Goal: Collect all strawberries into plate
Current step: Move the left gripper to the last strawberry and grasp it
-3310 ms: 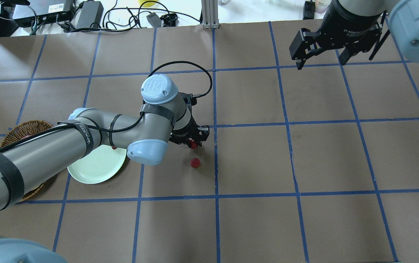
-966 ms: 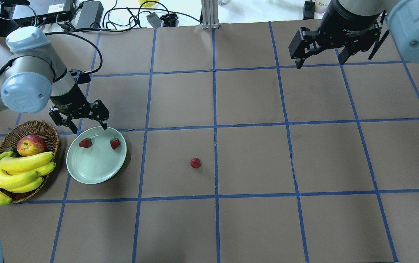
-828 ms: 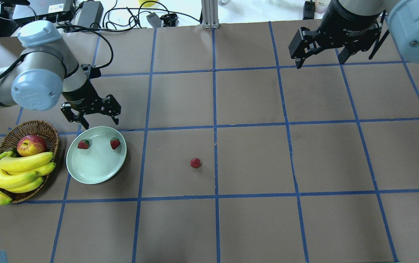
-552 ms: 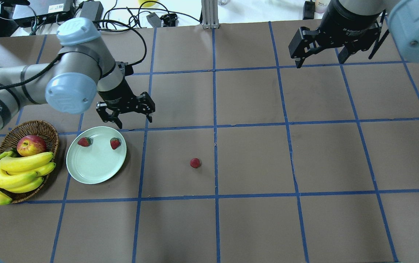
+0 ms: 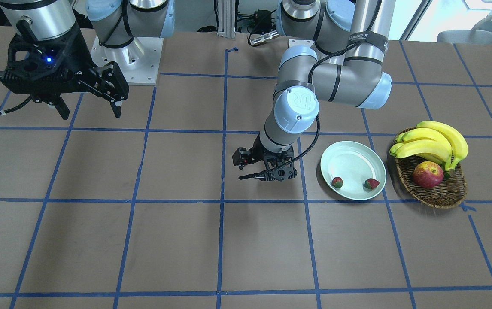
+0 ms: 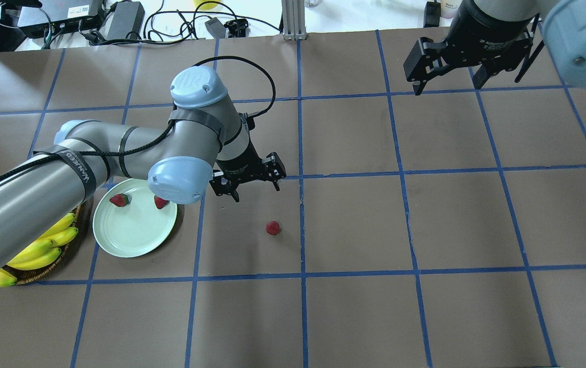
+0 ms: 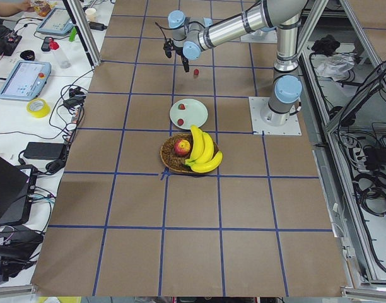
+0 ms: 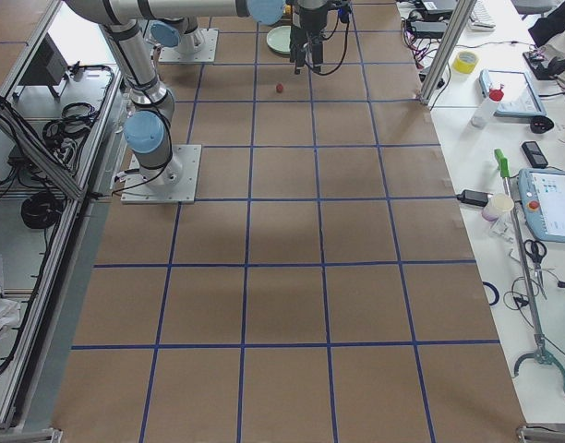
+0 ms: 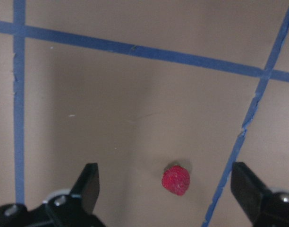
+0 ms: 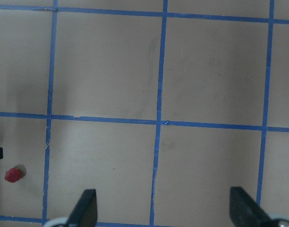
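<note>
Two strawberries (image 6: 119,200) (image 6: 160,202) lie near the far rim of the mint-green plate (image 6: 134,240), also seen from the front (image 5: 337,182) (image 5: 371,183). The third strawberry (image 6: 273,228) sits on the brown table to the plate's right. My left gripper (image 6: 254,190) hangs open just behind and slightly left of it. In the left wrist view this strawberry (image 9: 176,180) lies low between the spread fingers (image 9: 90,182). My right gripper (image 6: 449,87) is open and holds nothing, high over the far right of the table.
A wicker basket (image 5: 439,195) with bananas (image 5: 430,141) and an apple (image 5: 427,174) stands beside the plate; in the overhead view my left arm covers most of it. Cables and power bricks (image 6: 124,20) lie beyond the table's far edge. Blue tape lines grid the table.
My left arm has swung right from behind the plate to just behind the loose strawberry, gripper still open. The strawberry it held earlier now lies on the plate. The right arm is unchanged.
</note>
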Action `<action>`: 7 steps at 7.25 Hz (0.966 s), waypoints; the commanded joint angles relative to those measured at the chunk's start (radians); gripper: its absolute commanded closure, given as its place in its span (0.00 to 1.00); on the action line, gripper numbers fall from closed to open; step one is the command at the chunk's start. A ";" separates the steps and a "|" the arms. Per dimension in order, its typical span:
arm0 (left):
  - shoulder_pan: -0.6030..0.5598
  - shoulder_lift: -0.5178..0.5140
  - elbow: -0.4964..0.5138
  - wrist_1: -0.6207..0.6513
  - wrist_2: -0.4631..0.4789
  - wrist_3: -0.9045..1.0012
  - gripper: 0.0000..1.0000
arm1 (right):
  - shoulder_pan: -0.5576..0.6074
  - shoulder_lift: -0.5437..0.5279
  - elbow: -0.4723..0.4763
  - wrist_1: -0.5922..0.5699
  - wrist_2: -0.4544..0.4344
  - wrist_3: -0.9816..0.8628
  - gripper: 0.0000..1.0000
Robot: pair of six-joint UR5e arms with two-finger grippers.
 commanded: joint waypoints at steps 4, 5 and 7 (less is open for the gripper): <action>-0.042 -0.032 -0.113 0.131 -0.029 -0.010 0.17 | 0.000 0.000 -0.001 0.000 0.000 -0.001 0.00; -0.042 -0.036 -0.113 0.128 -0.029 -0.008 0.18 | 0.000 0.001 -0.001 0.000 0.000 -0.001 0.00; -0.042 -0.046 -0.113 0.124 -0.021 -0.010 0.39 | 0.000 0.001 0.000 0.000 0.000 0.000 0.00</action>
